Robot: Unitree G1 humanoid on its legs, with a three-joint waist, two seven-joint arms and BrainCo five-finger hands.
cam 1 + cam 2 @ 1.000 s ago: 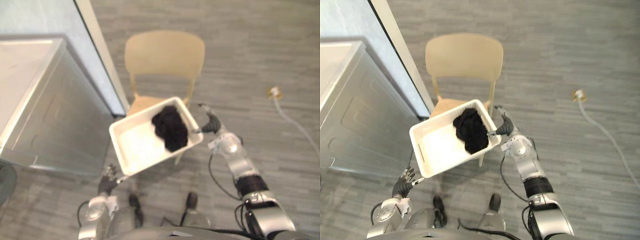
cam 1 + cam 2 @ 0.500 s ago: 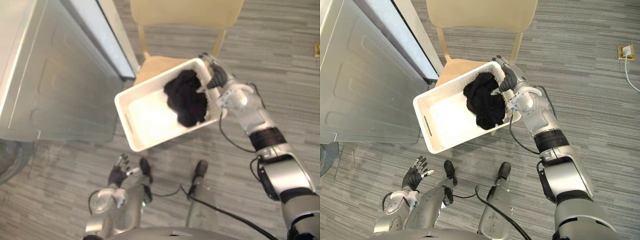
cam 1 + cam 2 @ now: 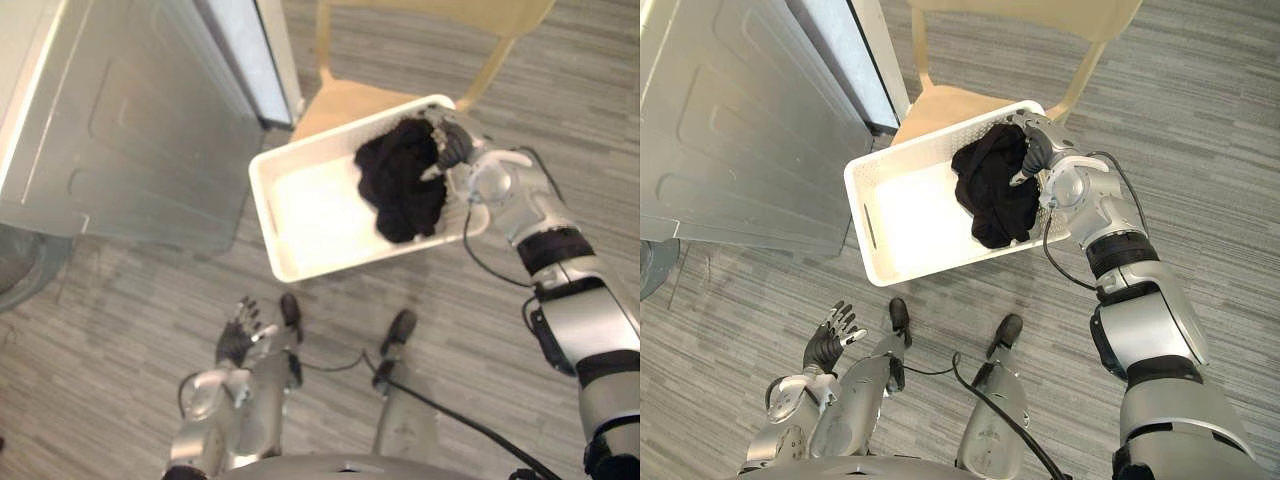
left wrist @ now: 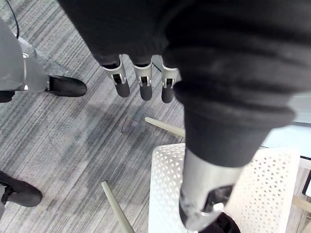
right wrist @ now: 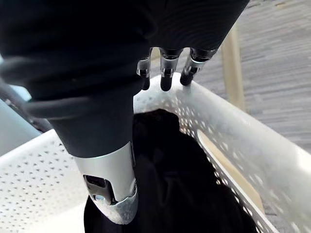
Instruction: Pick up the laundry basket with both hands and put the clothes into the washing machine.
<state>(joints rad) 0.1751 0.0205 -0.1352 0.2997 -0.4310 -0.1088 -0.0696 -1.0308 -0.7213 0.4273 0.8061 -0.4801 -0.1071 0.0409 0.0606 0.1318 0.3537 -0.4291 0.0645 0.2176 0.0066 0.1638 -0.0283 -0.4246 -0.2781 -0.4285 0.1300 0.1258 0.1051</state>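
Nearest, down low: left robot hand [image 3: 830, 342], fingers spread loose, holding nothing. Farther out, well apart from it: white laundry basket [image 3: 868, 222], over its right end the right robot hand [image 3: 1037, 150], fingers spread, gripping nothing. Inside, toward that end, black clothes [image 3: 992, 195]. Beyond, beige chair [image 3: 940, 100] on grey floor [image 3: 1200, 120]; to its left, silver washing machine [image 3: 730, 130].
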